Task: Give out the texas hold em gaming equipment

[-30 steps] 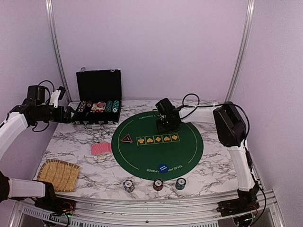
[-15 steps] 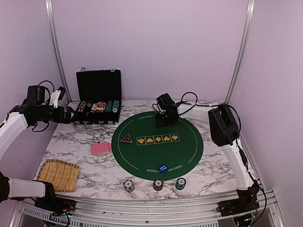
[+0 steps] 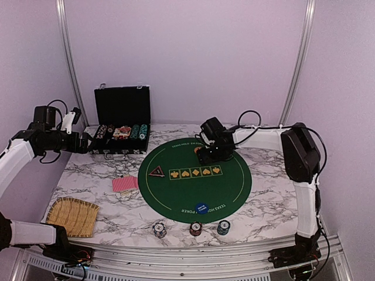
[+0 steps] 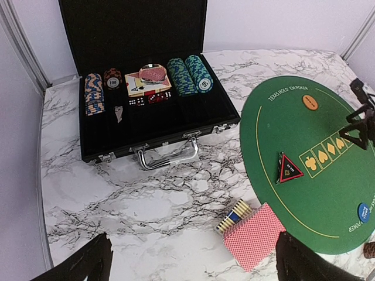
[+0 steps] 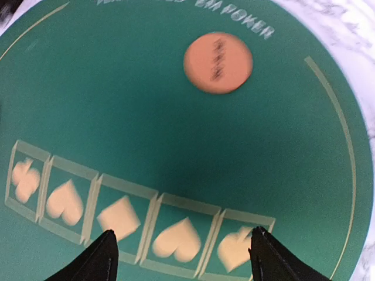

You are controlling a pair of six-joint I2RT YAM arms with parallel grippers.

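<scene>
Right gripper (image 5: 181, 237) has risen slightly but is still low over the far part of the green felt (image 3: 193, 190), a little to the right of where it was a second ago.
Its fingers stand apart with nothing between them. The orange round button (image 5: 218, 62) lies on the felt just beyond. Left gripper (image 4: 193, 252) is spread wide and empty above the marble table (image 3: 263, 199), near the black chip case (image 3: 122, 126). Red-backed cards (image 3: 125, 184) lie left of the felt, and three chip stacks (image 3: 195, 228) stand at the near edge.

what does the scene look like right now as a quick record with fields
left gripper: open, empty, beside chip case
right gripper: open, above felt, holds nothing
orange button: on felt, far side
triangular marker: felt's left edge
blue button: felt's near edge
cards: on table, left of felt
chip stacks: three, near table edge
</scene>
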